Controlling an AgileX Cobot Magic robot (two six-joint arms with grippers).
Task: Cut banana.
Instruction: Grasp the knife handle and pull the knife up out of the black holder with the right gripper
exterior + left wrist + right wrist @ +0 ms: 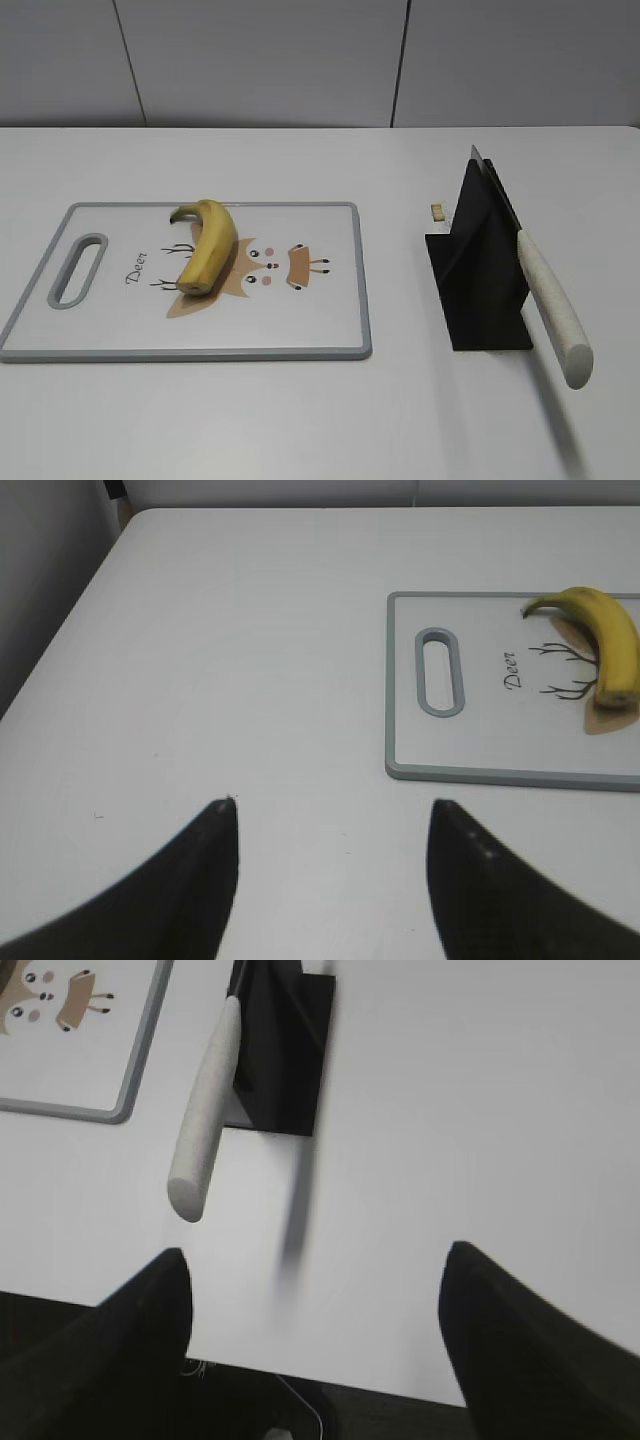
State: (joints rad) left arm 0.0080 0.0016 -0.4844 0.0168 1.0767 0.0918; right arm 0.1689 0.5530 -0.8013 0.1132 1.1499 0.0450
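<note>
Banana (207, 245) on cutting board (330, 340), ready for slicing; knife (548, 300) racked in stand (478, 265) right of board, handle outward for pickup; left gripper (330, 825) and right gripper (315, 1280) spread, empty.

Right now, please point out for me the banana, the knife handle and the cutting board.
banana (207, 247): exterior view, middle of its yellow body.
knife handle (553, 305): exterior view, middle of the pale grip sticking out of the black stand.
cutting board (320, 320): exterior view, bare white area near its front right corner.
</note>
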